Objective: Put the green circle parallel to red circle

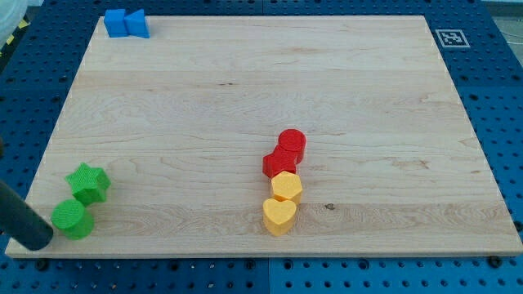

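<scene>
The green circle (73,219) lies near the board's bottom-left corner, touching a green star (89,183) just above and to its right. The red circle (292,144) sits right of the board's middle, touching a second red block (279,162) below it whose shape I cannot make out. My dark rod comes in from the view's left edge, and my tip (37,238) rests just left of and slightly below the green circle, close to it or touching it.
A yellow hexagon-like block (286,186) and a yellow heart (279,216) stand in a line below the red blocks. Two blue blocks (126,24) sit at the board's top-left corner. The wooden board (245,90) lies on a blue pegboard; a marker tag (452,37) is at top right.
</scene>
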Robot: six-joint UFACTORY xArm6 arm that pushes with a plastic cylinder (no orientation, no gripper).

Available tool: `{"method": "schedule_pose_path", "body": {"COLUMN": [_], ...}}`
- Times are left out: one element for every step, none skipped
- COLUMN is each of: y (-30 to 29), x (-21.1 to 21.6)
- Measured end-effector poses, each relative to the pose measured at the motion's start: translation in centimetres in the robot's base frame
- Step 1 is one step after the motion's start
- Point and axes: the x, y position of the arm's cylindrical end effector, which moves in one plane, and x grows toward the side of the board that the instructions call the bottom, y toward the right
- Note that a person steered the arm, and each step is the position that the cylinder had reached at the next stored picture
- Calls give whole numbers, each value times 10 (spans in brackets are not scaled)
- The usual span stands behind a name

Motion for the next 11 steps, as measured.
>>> {"method": "schedule_pose_path", "body": {"y": [8, 30, 35, 43, 50, 61, 80, 82, 82, 82, 82], "x": [0, -7, -11, -27, -36, -46, -49, -55, -73, -75, -75]}}
